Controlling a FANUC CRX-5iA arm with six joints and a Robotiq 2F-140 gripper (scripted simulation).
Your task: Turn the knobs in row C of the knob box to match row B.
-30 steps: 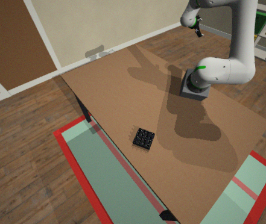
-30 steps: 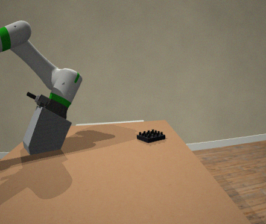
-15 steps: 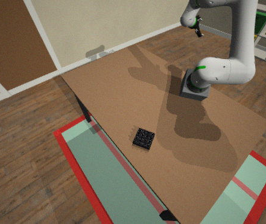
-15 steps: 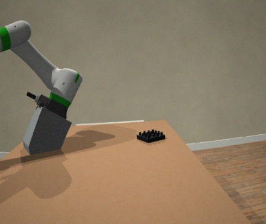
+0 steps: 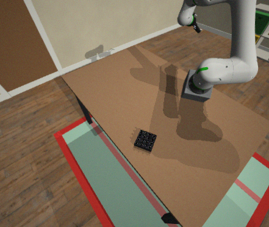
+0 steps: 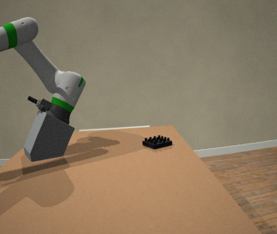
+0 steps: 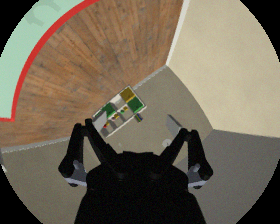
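The knob box (image 5: 145,140) (image 6: 154,145) is a small black square block with several rows of upright dark knobs. It lies flat on the brown table (image 5: 105,88) (image 6: 133,192), near the table's long edge in the top view. Its knob lines, marks, names and socket are too small to make out. My gripper (image 5: 199,30) (image 7: 136,118) is open, with nothing between its fingers. It hangs in the air beyond the arm's base, far from the knob box. The wrist view does not show the knob box.
The arm's grey base block (image 5: 195,96) (image 6: 49,138) stands on the table away from the knob box. Red-bordered green floor areas (image 5: 96,171) lie beside the table. A shelf (image 5: 265,54) with coloured things stands beyond the arm. Arm shadows cross the table.
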